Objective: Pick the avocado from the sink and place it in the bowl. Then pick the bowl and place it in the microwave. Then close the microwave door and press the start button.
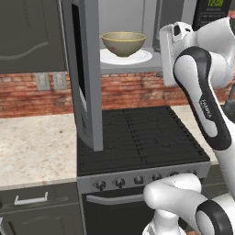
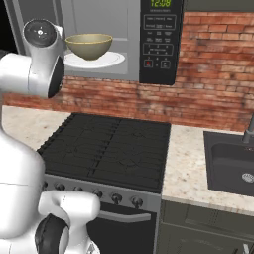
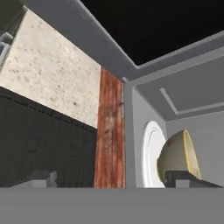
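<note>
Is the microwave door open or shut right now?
Open: the microwave door swings out over the stove, exposing the bowl on the white plate inside.

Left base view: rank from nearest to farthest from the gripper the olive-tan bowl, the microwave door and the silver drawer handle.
1. Olive-tan round bowl, inside the microwave.
2. Grey-framed microwave door, swung open at left.
3. Silver drawer handle, lower left.

Black gas stove (image 1: pixel 137 137) with a row of round knobs (image 1: pixel 119 182) along its front edge and an oven door handle (image 1: pixel 114 199) below. Red brick backsplash (image 2: pixel 208 94); speckled beige countertop (image 1: pixel 32 147) on both sides of the stove. Two grey wall outlets (image 1: pixel 50 81) on the brick; dark cabinet drawer with a pale handle (image 1: pixel 30 200).
</note>
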Robot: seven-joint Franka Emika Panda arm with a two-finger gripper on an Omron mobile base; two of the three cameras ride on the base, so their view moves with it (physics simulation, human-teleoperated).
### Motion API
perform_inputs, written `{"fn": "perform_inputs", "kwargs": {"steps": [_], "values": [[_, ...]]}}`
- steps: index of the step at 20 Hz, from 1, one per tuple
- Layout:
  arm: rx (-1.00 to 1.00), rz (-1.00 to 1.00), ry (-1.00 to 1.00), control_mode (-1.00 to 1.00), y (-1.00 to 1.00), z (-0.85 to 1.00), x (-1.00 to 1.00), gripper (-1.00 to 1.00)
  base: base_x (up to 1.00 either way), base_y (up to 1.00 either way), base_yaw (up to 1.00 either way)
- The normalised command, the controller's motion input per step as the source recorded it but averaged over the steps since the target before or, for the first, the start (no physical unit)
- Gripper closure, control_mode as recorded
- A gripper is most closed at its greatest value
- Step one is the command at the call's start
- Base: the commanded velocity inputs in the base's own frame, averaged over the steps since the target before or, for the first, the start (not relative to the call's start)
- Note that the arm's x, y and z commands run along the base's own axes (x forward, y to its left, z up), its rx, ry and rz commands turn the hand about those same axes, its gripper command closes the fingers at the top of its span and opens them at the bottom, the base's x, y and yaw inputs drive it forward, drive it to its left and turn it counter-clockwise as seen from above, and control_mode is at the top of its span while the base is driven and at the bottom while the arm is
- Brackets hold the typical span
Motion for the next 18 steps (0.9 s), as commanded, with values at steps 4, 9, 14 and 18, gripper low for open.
{"fn": "perform_inputs", "kwargs": {"steps": [4, 9, 14, 18], "values": [[0.1, 0.24, -0.08, -1.0, -0.06, 0.5, -1.0, -1.0, 0.0, 0.0, 0.0], [0.05, 0.22, -0.1, -1.0, 0.0, 0.22, -1.0, -1.0, 0.0, 0.0, 0.0], [0.01, 0.22, -0.09, -1.0, 0.0, 0.0, -1.0, -1.0, 0.0, 0.0, 0.0], [0.03, 0.22, -0.02, -1.0, 0.0, 0.0, -1.0, -1.0, 0.0, 0.0, 0.0]]}}
